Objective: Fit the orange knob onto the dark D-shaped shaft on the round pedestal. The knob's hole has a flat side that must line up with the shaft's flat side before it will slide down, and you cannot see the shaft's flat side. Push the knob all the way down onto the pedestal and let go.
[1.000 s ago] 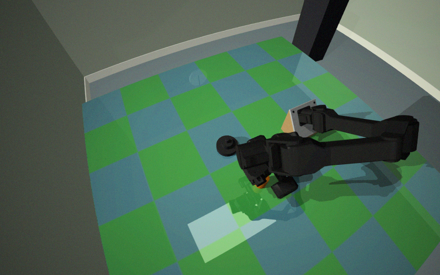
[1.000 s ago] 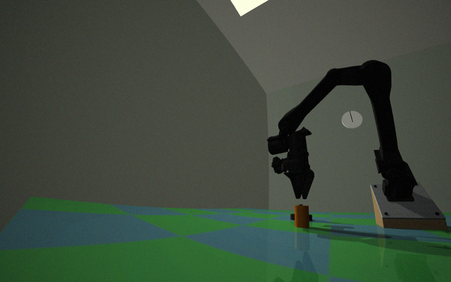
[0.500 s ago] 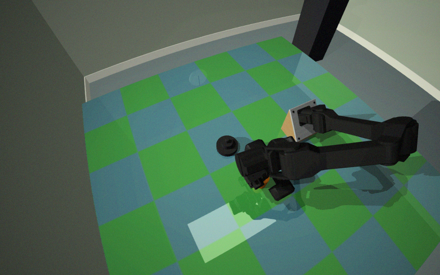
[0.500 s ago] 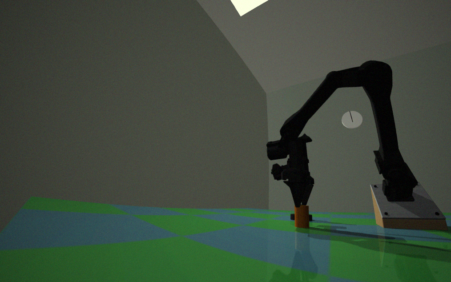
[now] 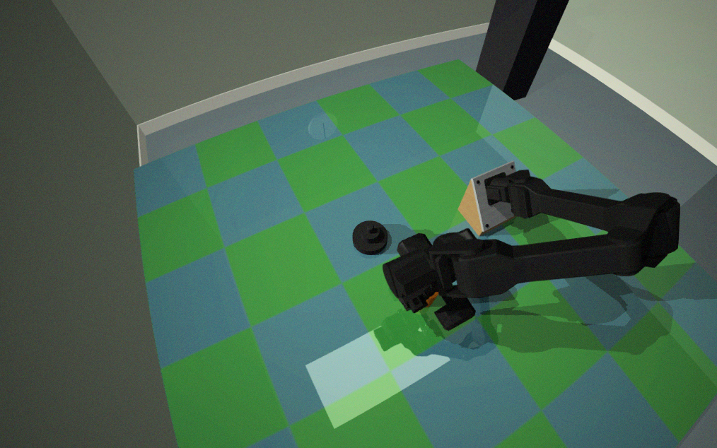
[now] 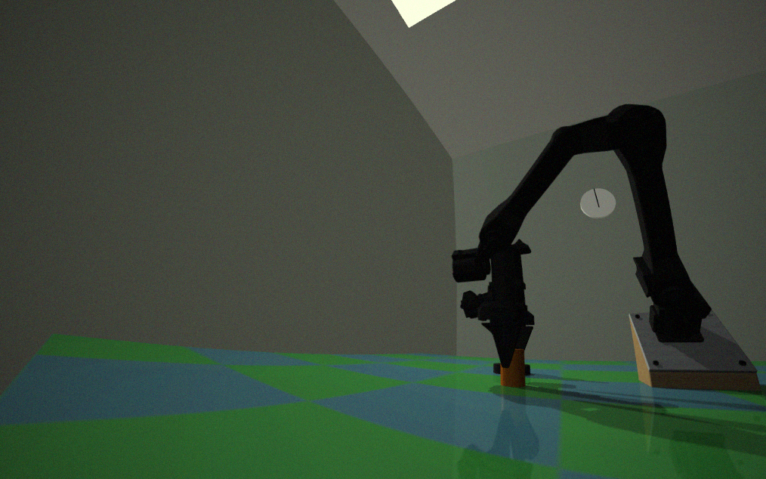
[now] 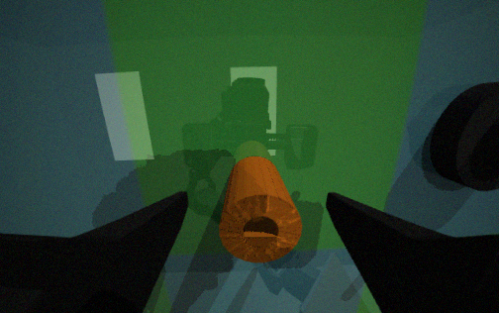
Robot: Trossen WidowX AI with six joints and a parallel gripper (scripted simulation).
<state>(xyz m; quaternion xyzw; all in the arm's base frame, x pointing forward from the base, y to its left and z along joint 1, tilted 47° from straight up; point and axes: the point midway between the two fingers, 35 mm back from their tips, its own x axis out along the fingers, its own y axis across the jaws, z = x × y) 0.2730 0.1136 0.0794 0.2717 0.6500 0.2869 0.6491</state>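
Note:
The orange knob [image 5: 432, 299] [image 6: 512, 377] [image 7: 257, 178] stands upright on the checkered surface. Its hole faces up; in the wrist view the flat side of the hole is on the edge nearer the bottom of the frame. My gripper [image 6: 511, 359] [image 7: 257, 198] is open and points down, with a finger on each side of the knob and a gap on both sides in the wrist view. In the top view the arm hides most of the knob. The dark round pedestal [image 5: 360, 246] [image 6: 496, 369] [image 7: 446, 144] bears the dark shaft [image 5: 372, 230]; the shaft's flat side cannot be made out.
The arm's base sits on a tilted grey plate [image 5: 479, 211] [image 6: 689, 361] on a wooden wedge at the right. In the wrist view the pedestal is right of the knob, partly cut off by the frame. A dark post [image 5: 510, 52] stands at the back in the top view.

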